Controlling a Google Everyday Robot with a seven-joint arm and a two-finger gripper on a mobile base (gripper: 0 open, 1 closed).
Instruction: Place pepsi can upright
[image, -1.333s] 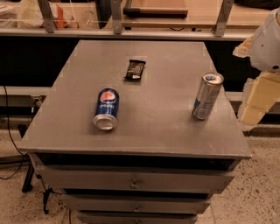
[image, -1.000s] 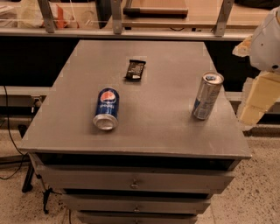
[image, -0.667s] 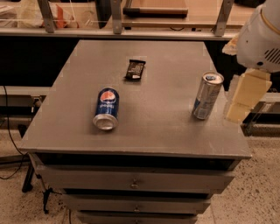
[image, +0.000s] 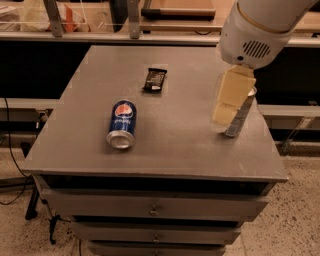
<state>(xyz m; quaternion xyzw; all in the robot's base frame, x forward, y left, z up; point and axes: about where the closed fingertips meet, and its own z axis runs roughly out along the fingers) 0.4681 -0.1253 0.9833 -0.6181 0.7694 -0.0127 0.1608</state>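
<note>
A white, rounded wrist housing (image: 260, 22) with a slotted vent (image: 256, 48) is seen above the cream, flat-sided claw (image: 227, 105), over the surface (image: 175, 135).

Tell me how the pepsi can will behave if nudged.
Lying on its side, the pepsi can would probably roll across the flat table. Its smooth wall may slip in a loose grip. The gripper hangs by the silver can.

Two cans (image: 122, 124) (image: 241, 121), one bar (image: 154, 80), one right-side pincer (image: 225, 112)

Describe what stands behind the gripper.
The gripper hangs over the right side of the table. Behind it stands a slim silver can; only its right edge shows, the rest is covered.
</note>
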